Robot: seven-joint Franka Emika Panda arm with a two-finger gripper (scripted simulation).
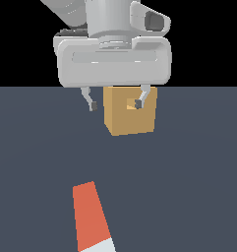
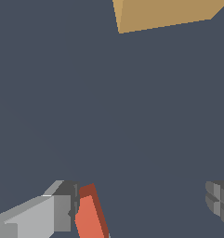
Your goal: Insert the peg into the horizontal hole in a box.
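Exterior view: my gripper (image 1: 115, 104) hangs above the floor (image 1: 189, 172), jaws wide, holding nothing. Peg (image 1: 92, 216) lies flat near the camera, well apart from the box (image 1: 122, 123), long axis running roughly toward it, grey end nearest the camera. Hole (image 1: 130, 104) faces the camera.

Wrist view: peg's red end (image 2: 88, 216) sits just beside one finger (image 2: 62, 211); box corner (image 2: 164, 14) far off.

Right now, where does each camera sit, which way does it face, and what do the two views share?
Exterior view: off the arm, low, looking along the floor at the open tool, with the tan cube box behind it.
Wrist view: on the wrist, looking down past a tool finger at the floor.
Shared: box, red-orange square peg, tool.
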